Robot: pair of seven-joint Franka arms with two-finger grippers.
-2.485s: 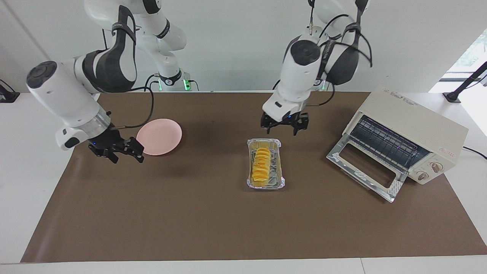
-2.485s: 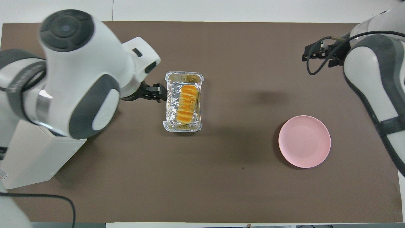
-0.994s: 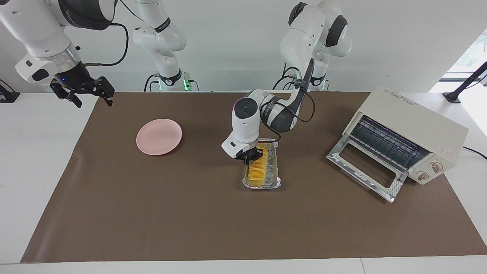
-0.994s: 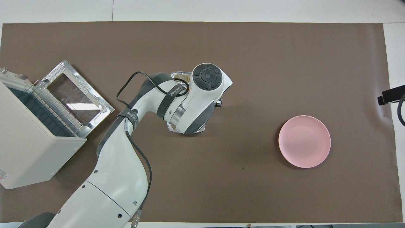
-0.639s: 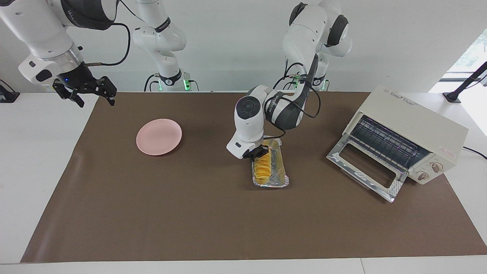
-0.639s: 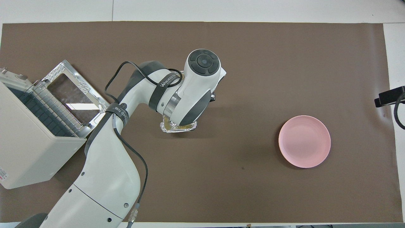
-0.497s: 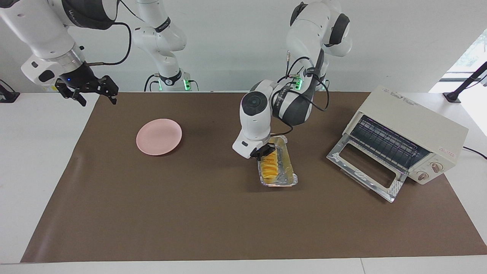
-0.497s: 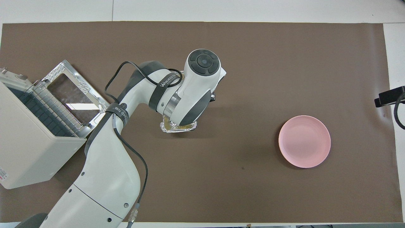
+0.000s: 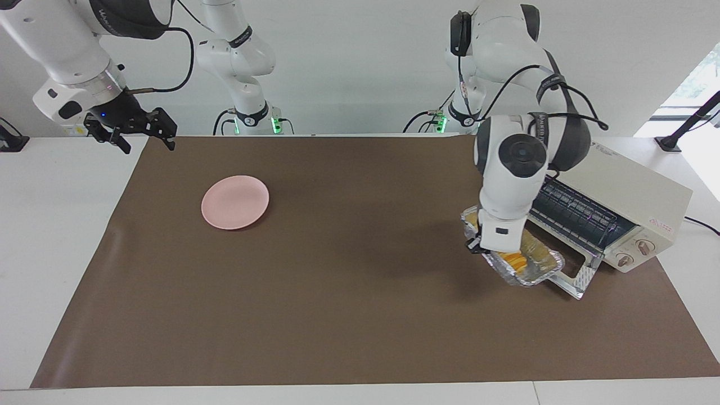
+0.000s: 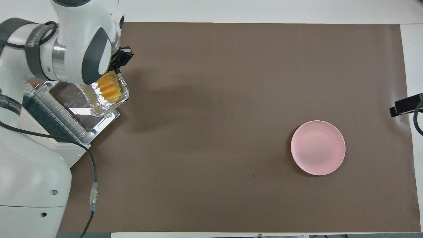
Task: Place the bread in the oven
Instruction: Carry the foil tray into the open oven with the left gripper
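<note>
Over the dropped door of the oven [image 9: 613, 197], at the left arm's end of the bench [image 9: 337, 315], the left gripper [image 9: 478, 239] holds up a foil tray [image 9: 529, 270], and the bread [image 9: 516, 258] lies inside this tray. The jaws pinch the tray at the middle of one long side of its rim, and the bread itself is not touched. The tray hangs tilted, with its free side lower and pointing to the oven mouth.

I judge the bread to be light and soft, so a direct squeeze could crush its slices; carrying it by the tray seems the safer way. But thin foil bends easily, and a hold at only one long side may let the tray sag or fold. The loaf could also slide toward the low side. A slow move onto the wire rack [image 9: 568, 205] would be wise.

The right gripper [image 9: 132, 132] waits in the air over the bench corner at the right arm's end, jaws spread and holding nothing. A pink plate [image 9: 235, 202] lies well apart from the oven.
</note>
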